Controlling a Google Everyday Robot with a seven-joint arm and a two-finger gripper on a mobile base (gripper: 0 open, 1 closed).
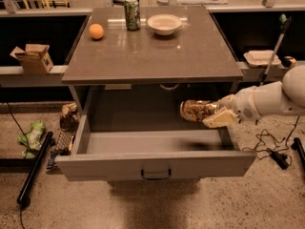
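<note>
Worktop (190, 56) of smooth, faintly glossy grey-brown is seen from above and in front, with a deep drawer (152, 163) pulled fully out beneath it. The drawer is a plain grey box with a flat front and a small dark loop handle (156, 174).

A can, brown, speckled and shiny, is held in the air over the right-hand part of the open drawer, below the worktop's front edge and above the drawer floor. It is laid on its side: its long axis runs roughly level, left to right, with the free end pointed left toward the drawer's middle and the other end gripped.

The tool (213, 116) is reached in from the right on a rounded white arm (271, 97). Its pale, wedge-shaped fingers are pinched onto the right end of the can.

At the back of the worktop, well apart from the held can, three things are set in a row: a round orange (96, 31), an upright green can (132, 14) and a shallow white bowl (164, 24).

On a ledge to the left a small cardboard box (33, 57) is seen. On the speckled floor, crumpled green wrapping (31, 137) lies at left and dark cables (269, 149) at right.
</note>
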